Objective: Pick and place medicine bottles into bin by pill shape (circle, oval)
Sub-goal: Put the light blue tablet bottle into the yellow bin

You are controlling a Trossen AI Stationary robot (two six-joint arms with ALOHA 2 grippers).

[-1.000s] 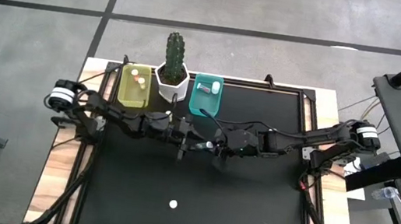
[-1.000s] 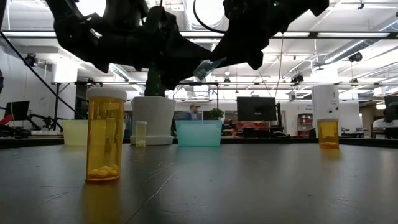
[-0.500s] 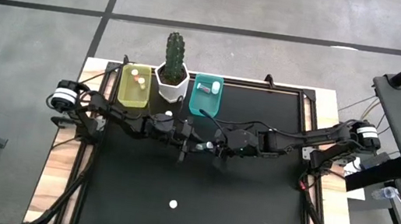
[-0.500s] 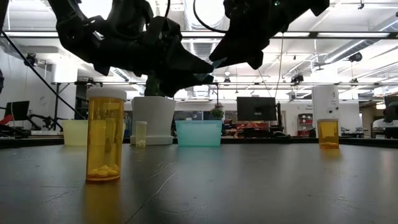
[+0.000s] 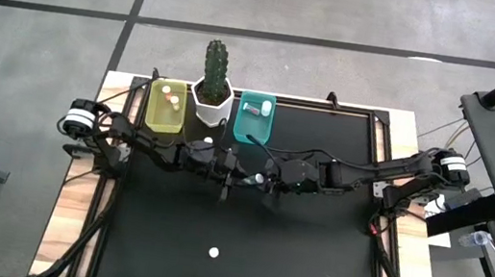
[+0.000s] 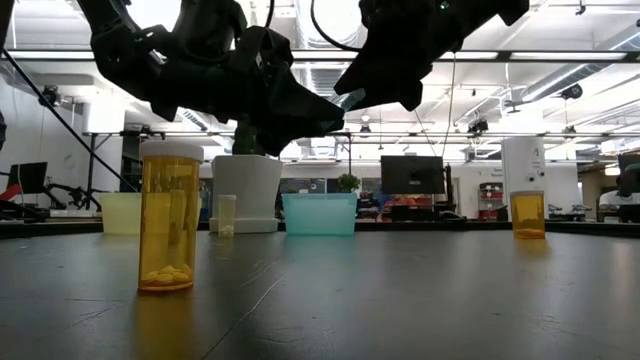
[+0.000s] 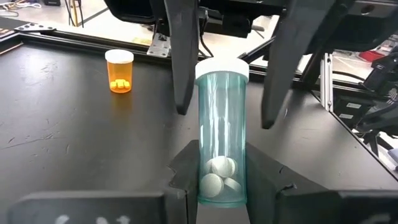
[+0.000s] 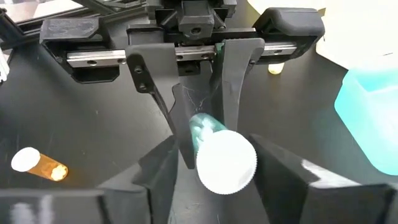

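1. High view: a yellow tub and a teal tub stand at the far edge of the dark surface, with a white cactus pot between them. Small white-capped bottles lie in each tub; their pill shapes cannot be made out from here.
2. The two arms meet mid-surface, just in front of the tubs. The left pincer is clamped on the lower body of a clear teal-tinted bottle, which has a white cap and round white pills at its bottom.
3. The right pincer faces it with its fingers spread apart on either side of the bottle's capped end, not gripping it.
4. Low view: an orange bottle with a white cap stands close by, pills heaped at its base. A second orange bottle stands far off, and a small pale bottle stands in front of the pot.
5. In the low view the arms are dark shapes cut off above, and the held bottle is barely visible between them.
6. In the high view the orange bottle shows only as a white cap near the front edge.
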